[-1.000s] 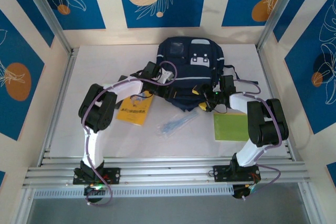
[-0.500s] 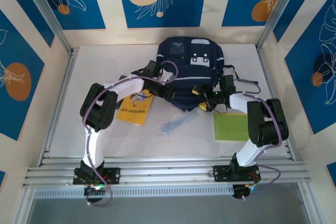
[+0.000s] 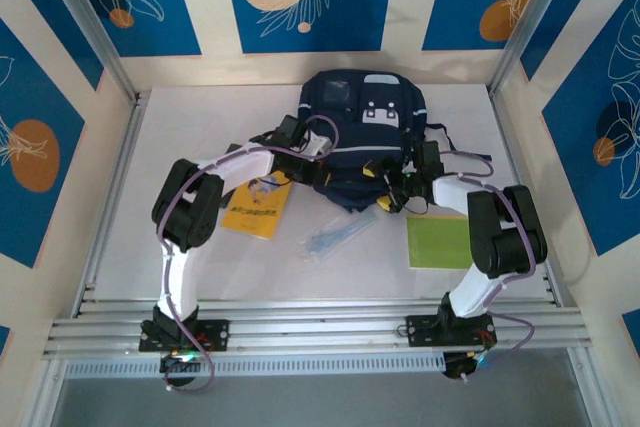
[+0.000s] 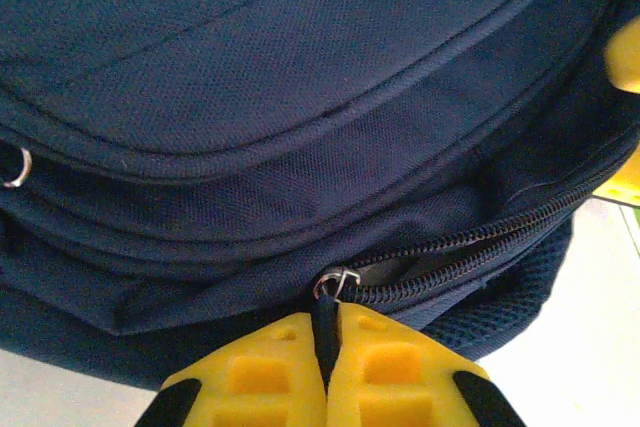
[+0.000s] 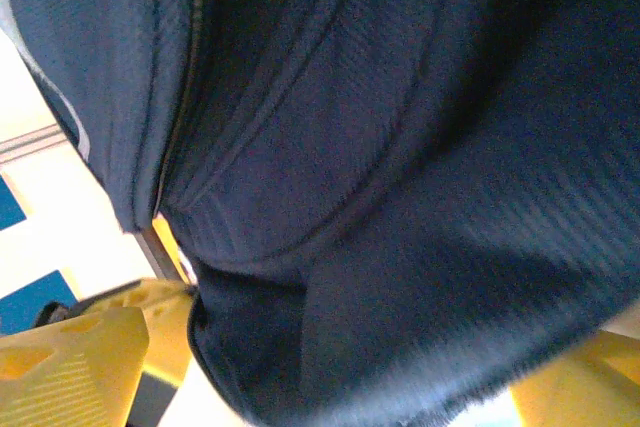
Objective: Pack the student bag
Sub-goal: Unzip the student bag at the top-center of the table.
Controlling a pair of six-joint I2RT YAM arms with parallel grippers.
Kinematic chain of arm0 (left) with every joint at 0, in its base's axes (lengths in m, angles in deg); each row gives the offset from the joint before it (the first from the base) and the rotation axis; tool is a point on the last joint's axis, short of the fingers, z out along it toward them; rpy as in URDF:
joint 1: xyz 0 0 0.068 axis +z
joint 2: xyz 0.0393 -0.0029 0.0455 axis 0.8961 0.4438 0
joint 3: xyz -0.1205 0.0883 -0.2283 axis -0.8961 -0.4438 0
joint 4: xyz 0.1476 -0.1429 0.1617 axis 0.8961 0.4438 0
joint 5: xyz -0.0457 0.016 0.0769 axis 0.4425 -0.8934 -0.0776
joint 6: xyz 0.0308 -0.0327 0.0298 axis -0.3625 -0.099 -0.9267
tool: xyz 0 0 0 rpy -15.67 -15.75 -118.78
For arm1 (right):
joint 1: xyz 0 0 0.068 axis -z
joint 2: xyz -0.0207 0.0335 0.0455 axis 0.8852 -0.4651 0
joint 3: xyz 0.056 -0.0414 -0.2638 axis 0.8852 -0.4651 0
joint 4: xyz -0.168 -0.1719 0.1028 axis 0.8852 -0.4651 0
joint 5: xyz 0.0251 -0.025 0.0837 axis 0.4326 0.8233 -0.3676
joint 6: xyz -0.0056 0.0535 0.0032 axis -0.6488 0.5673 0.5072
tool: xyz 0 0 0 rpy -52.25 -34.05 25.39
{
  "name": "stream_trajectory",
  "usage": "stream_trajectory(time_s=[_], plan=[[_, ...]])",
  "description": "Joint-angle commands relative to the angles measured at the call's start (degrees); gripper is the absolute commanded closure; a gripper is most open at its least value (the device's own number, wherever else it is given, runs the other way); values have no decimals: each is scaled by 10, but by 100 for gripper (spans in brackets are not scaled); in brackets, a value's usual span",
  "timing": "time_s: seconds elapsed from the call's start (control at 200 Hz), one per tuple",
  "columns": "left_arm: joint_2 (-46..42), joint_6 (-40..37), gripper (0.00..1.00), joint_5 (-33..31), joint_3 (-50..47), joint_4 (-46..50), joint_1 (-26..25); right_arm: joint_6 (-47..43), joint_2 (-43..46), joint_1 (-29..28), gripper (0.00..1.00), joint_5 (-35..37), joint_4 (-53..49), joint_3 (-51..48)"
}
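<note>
Left wrist view: left tool point(image 4: 327, 347) is pinching shut on the zipper pull point(image 4: 323, 312) of the student bag point(image 3: 362, 112), lying far-centre on the counter point(image 3: 200, 127); right tool point(image 5: 330, 379) is gaping wide around its fabric.

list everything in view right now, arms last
student bag: one, dark navy, back centre of table
booklet: one, yellow, front left of the bag
clear packet: one, transparent, centre, in front of the bag
pad: one, green, front right
table: one, white
left pincer: one, yellow, shut on the bag's zipper pull
right pincer: one, yellow, open, straddling bag fabric
</note>
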Motion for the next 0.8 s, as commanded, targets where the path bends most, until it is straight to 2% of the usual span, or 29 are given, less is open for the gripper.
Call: stream_trajectory(time_s=[0.0, 0.04, 0.08, 0.105, 0.14, 0.2, 0.485, 0.675, 0.74, 0.795], plan=[[-57, 25, 100, 68, -20, -31, -25, 51, -51, -14, 13, 16, 59, 11], [-65, 27, 100, 70, -25, -38, -24, 61, -58, -13, 18, 18, 80, 11], [-70, 27, 100, 57, -30, -40, -23, 66, -61, -13, 30, 24, 94, 9], [-72, 27, 100, 44, -33, -41, -22, 67, -59, -13, 44, 27, 99, 7], [-73, 26, 100, 27, -36, -40, -20, 66, -55, -12, 71, 31, 102, 5], [-70, 29, 100, 4, -40, -40, -11, 56, -39, -9, 100, 39, 97, -2], [-73, 46, 100, -137, -98, -51, 46, 32, 27, 20, 100, 19, 85, -47], [-92, 48, 100, -284, -113, -74, 73, -2, 61, 27, 100, 8, 40, -56], [-92, 57, 100, -289, -104, -72, 84, -13, 78, 29, 100, 15, 21, -60], [-92, 63, 100, -268, -95, -65, 87, -18, 92, 32, 100, 27, 13, -66]])
